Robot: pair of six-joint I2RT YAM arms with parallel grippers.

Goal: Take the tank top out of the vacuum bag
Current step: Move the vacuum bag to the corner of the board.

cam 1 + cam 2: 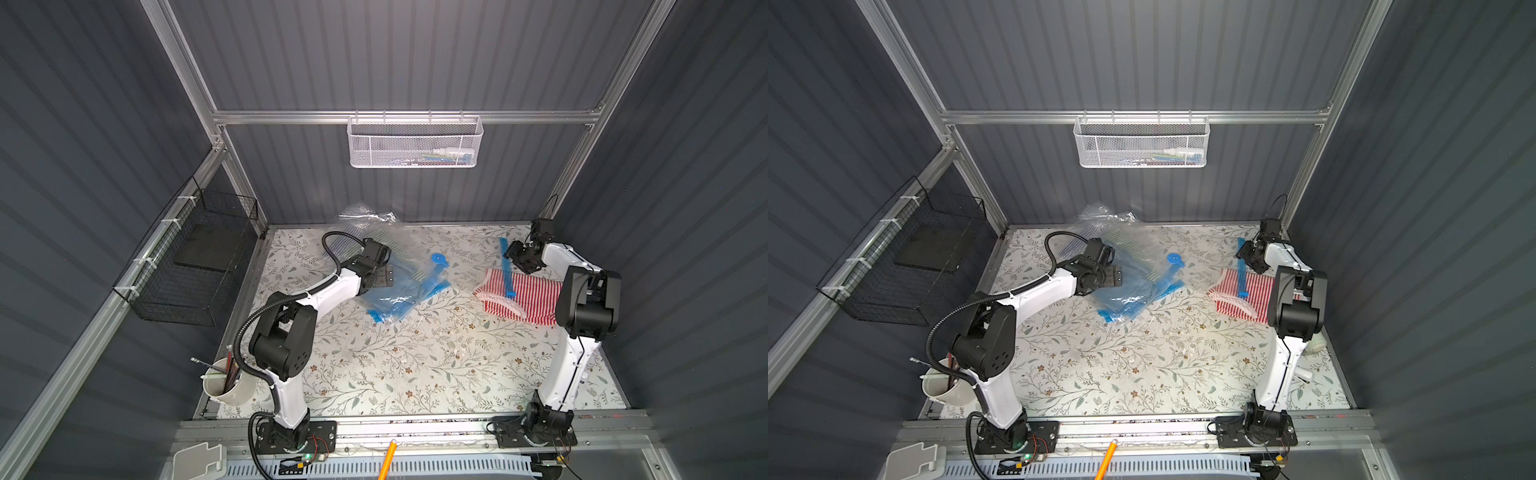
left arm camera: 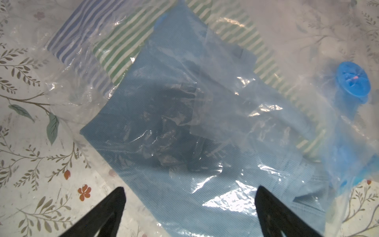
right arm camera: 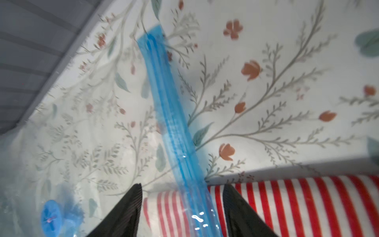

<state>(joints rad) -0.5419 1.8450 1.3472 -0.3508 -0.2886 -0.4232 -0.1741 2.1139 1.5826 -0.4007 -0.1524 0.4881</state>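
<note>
Likely we're at let-go: right gripper [image 3: 182, 185] parted, empty, tank top [image 3: 297, 201] beneath its jaws; left gripper [image 2: 190, 188] wide above bag [image 2: 67, 82]. Next: regrip, pull clear.

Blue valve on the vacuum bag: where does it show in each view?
Top view: blue valve on the vacuum bag, mid-table.
Top view: valve, same spot.
Left wrist: valve near the green-striped cloth.
Right wrist: valve beside an end effector finger, opposite the tank top.
Landmark: floral table cover, in all four.
</note>
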